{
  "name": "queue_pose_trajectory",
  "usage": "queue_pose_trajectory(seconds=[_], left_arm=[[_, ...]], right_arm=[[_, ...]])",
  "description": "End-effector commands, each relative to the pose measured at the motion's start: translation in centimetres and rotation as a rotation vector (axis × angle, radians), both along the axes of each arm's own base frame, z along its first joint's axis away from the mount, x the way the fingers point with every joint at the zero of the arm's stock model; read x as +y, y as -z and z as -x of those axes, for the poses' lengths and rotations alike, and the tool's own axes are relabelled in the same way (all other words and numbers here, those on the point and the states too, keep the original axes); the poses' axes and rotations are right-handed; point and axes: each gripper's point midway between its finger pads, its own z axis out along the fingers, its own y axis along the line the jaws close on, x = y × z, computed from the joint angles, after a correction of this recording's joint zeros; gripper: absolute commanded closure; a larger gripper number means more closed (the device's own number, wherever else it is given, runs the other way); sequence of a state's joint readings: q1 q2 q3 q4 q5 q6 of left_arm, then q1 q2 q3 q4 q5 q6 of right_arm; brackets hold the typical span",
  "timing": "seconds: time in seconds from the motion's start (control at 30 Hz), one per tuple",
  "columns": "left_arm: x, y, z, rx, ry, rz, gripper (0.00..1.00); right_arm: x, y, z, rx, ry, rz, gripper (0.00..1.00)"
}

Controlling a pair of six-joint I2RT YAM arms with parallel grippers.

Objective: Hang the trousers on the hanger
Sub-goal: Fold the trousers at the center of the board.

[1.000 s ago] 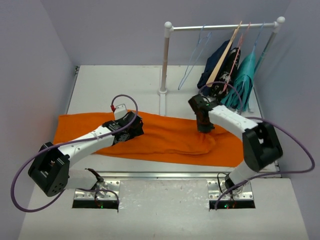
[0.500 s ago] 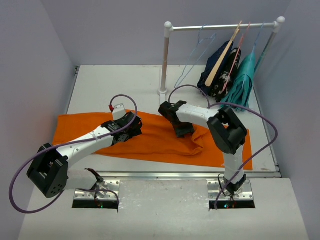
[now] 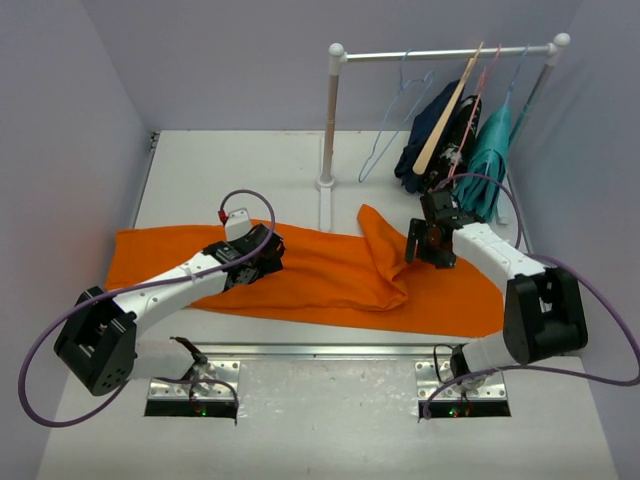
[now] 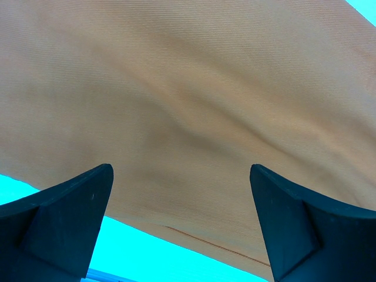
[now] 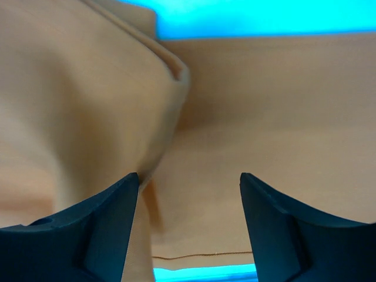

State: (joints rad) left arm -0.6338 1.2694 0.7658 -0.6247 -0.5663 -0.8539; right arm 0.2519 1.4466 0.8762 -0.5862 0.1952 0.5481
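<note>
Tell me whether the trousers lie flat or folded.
The trousers lie mostly spread on the table, with one fold raised beside the right gripper.

Trousers (image 3: 320, 280) span mid-table; bare table (image 3: 235, 170) behind them lies open. Rack post (image 3: 331, 120) and 3 hung garments (image 3: 490, 150) crowd the far right.

Both arms same build: white tube links, chunky black joint housings, left arm (image 3: 165, 288) and right arm (image 3: 490, 252). A purple cable (image 3: 248, 192) loops off each. Red plug (image 3: 225, 213) on a small white box at 11 o'clock from the left wrist. Left end effector (image 4: 182, 223) and right end effector (image 5: 189, 226) have matte black wedge fingers. Bare steel base plates (image 3: 165, 385).
</note>
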Motion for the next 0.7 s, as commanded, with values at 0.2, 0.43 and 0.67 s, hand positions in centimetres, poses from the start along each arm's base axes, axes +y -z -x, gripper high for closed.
queue_pose_trajectory(seconds=[0.2,0.43,0.67], left_arm=[[-0.1,-0.5,0.3,-0.039,0.009,0.038,0.00],[-0.2,-0.3,0.4,-0.041,0.022,0.048,0.00],[-0.2,-0.3,0.3,-0.046,0.023,0.043,0.00]], right_arm=[[2.8,2.2,-4.5,-0.152,0.020,-0.369,0.34],[3.0,2.6,-5.0,-0.194,0.049,-0.407,0.58],[0.8,1.4,-4.4,-0.261,0.107,-0.309,1.00]])
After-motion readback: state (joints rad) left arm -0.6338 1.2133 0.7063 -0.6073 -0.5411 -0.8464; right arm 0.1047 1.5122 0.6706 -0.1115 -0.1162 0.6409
